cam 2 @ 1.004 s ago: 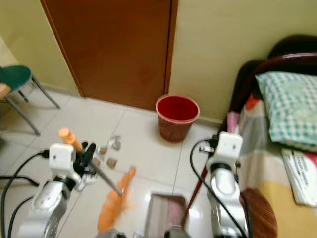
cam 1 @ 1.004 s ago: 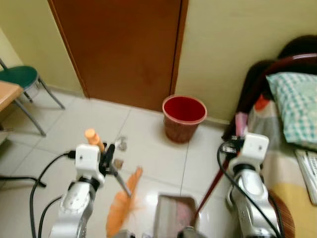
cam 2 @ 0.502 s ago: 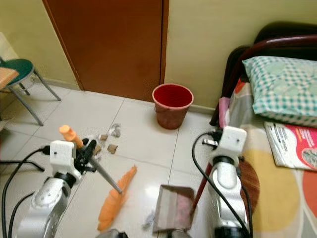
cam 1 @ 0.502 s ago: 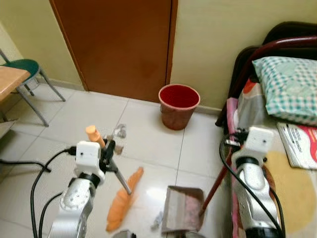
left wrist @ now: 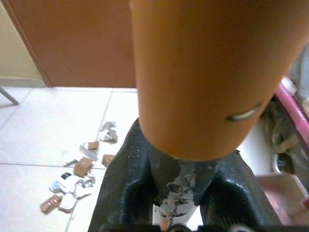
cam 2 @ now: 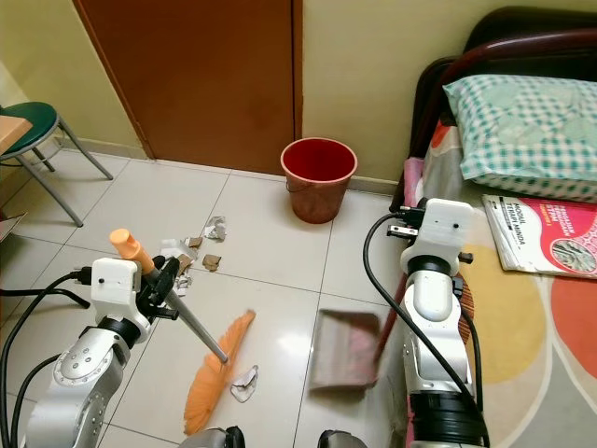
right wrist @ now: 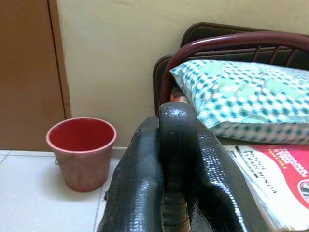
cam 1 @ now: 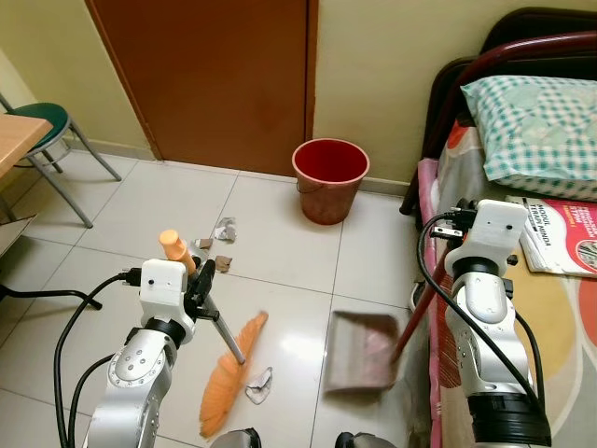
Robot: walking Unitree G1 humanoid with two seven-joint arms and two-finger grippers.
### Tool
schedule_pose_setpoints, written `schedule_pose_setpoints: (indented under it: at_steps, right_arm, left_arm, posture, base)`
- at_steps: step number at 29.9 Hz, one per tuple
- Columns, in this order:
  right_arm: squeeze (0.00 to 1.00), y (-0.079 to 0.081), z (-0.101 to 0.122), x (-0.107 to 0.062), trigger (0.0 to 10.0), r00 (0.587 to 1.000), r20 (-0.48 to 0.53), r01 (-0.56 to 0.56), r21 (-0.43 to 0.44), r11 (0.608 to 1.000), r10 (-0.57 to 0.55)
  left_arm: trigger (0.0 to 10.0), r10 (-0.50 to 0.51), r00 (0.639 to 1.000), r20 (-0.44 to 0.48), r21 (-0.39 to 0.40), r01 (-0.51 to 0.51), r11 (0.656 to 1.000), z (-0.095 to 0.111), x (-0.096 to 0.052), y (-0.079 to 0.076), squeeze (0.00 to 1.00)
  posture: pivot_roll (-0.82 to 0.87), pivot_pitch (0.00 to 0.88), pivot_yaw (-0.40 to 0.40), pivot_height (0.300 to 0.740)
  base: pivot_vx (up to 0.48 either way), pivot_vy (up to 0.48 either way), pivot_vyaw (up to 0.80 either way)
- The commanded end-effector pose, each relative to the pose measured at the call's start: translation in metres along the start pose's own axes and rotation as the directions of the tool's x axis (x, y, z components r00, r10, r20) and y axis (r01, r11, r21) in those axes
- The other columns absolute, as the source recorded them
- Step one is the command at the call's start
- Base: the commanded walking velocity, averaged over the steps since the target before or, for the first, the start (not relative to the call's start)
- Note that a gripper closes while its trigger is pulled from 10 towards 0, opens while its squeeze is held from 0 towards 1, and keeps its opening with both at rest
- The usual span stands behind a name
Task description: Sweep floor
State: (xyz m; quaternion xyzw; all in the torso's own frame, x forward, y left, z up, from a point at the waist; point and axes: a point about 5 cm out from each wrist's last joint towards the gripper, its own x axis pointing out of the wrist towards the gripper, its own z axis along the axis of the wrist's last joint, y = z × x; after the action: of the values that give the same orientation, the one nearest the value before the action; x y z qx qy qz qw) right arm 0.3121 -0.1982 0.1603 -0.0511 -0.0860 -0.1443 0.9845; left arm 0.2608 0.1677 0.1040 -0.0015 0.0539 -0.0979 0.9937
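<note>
My left gripper [cam 1: 201,284] is shut on the grey shaft of a broom, just below its orange handle cap [cam 1: 174,250]. The orange broom head [cam 1: 229,375] rests on the tiled floor. A crumpled scrap [cam 1: 258,382] lies beside it. More paper and brown scraps [cam 1: 215,246] are scattered farther ahead. In the right wrist view my right gripper [right wrist: 177,159] is shut on the dark red dustpan handle [cam 1: 413,319]. The dustpan [cam 1: 362,352] sits blurred on the floor, right of the broom. A red bin [cam 1: 329,179] stands by the wall.
A brown door [cam 1: 215,75] fills the far wall. A green chair [cam 1: 42,126] and a wooden table corner [cam 1: 13,140] stand at the left. A bed [cam 1: 569,308] with a checked pillow [cam 1: 532,103] and a magazine [cam 1: 567,235] borders the right. Black cables [cam 1: 65,313] trail at the left.
The whole view has shifted as the camera moved. The dustpan now lies farther right of the broom head. A crumpled scrap has come into view beside the bristles. Both grips hold as before.
</note>
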Motion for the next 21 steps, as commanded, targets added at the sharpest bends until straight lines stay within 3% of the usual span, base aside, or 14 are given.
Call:
schedule_pose_setpoints:
  at_steps: [1,5,13,16,19,20,21]
  right_arm:
    - [0.0,0.005,-0.004,-0.003,10.0,1.0,-0.013,-0.018,-0.001,1.0,0.018]
    - [0.0,0.02,-0.016,-0.008,10.0,0.997,-0.053,-0.057,0.005,0.998,0.057]
    - [0.0,0.054,-0.038,-0.014,10.0,0.984,-0.11,-0.146,-0.022,0.989,0.143]
    - [0.0,0.058,-0.041,-0.014,10.0,0.981,-0.114,-0.162,-0.028,0.986,0.158]
    - [0.0,0.064,-0.045,-0.015,10.0,0.978,-0.119,-0.178,-0.029,0.984,0.174]
    - [0.0,0.067,-0.045,-0.014,10.0,0.977,-0.111,-0.188,-0.038,0.982,0.182]
    - [0.0,0.069,-0.046,-0.014,10.0,0.976,-0.111,-0.192,-0.039,0.981,0.187]
  left_arm:
    - [10.0,-0.053,0.998,-0.035,-0.051,0.051,0.997,-0.005,-0.001,-0.008,0.0]
    - [10.0,-0.078,0.996,-0.032,-0.094,0.075,0.993,-0.002,0.002,-0.017,0.0]
    - [10.0,-0.055,0.997,0.057,-0.159,0.064,0.985,0.024,0.031,-0.021,0.0]
    - [10.0,-0.048,0.996,0.073,-0.182,0.061,0.981,0.028,0.035,-0.022,0.0]
    - [10.0,-0.025,0.994,0.104,-0.254,0.051,0.966,0.037,0.042,-0.024,0.0]
    - [10.0,0.0,0.992,0.123,-0.363,0.045,0.931,0.042,0.046,-0.025,0.0]
    - [10.0,0.013,0.99,0.143,-0.415,0.048,0.908,0.047,0.048,-0.025,0.0]
  posture:
    - [0.05,0.212,0.033,0.74]
    - [0.06,0.216,0.028,0.74]
    - [0.07,0.211,0.017,0.74]
    - [0.07,0.207,0.014,0.74]
    - [0.07,0.207,0.014,0.74]
    - [0.05,0.196,0.011,0.74]
    - [0.05,0.192,0.01,0.74]
  base:
    - [0.0,0.0,0.0]
    - [0.0,0.0,0.0]
    - [0.0,0.0,0.0]
    - [0.0,0.0,0.0]
    - [0.0,0.0,0.0]
    - [0.0,0.0,0.0]
    - [0.0,0.0,0.0]
